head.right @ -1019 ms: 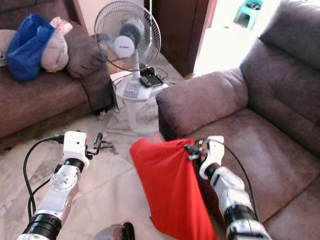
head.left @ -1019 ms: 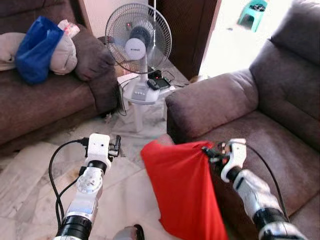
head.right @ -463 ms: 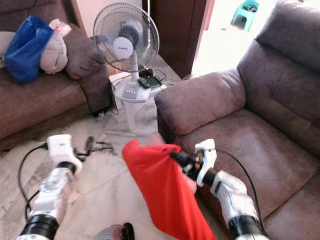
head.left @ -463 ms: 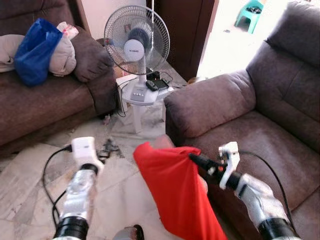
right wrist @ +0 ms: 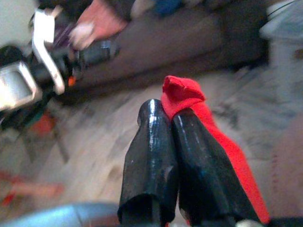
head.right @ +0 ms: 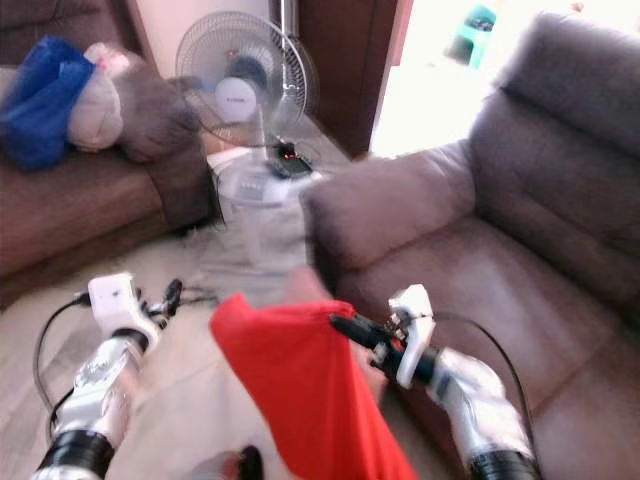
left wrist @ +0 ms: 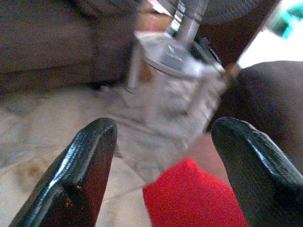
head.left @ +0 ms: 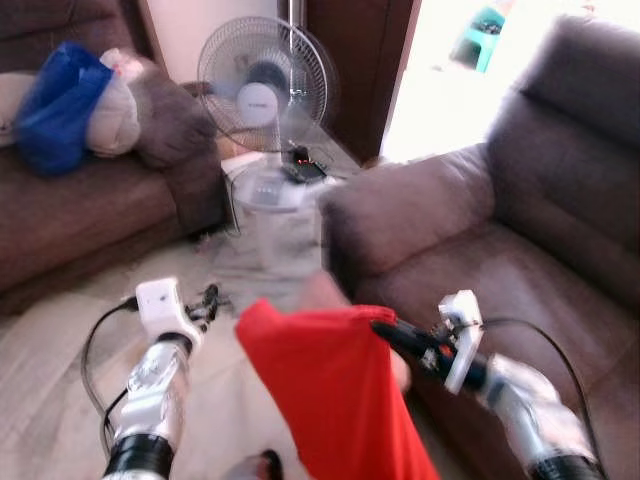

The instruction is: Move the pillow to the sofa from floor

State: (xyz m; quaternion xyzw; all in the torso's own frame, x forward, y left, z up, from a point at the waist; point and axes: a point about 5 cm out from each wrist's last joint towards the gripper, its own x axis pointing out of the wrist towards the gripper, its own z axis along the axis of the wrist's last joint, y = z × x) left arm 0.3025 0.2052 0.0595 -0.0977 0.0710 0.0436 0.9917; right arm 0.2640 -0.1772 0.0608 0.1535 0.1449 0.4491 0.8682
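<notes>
The right gripper (head.left: pixel 385 331) is clamped on the top edge of the red pillow (head.left: pixel 335 400), fingers pressed together over a pinch of fabric. The pillow hangs clear of the floor (head.left: pixel 60 330), its long axis running downward from the grip point and slanting toward the robot. The brown sofa (head.left: pixel 470 270) lies to the robot's right of the pillow, just beside it; its seat cushion sits directly beyond the right arm, so the transfer calls for a swing to the right. The left gripper (left wrist: pixel 161 156) hovers to the left of the pillow with fingers spread apart, holding nothing.

Materials:
- Pillow: soft red cloth, limp, creased where pinched.
- Sofa: plush brown upholstery with rounded armrest.
- Floor: pale, hard marble-patterned tiles.
</notes>
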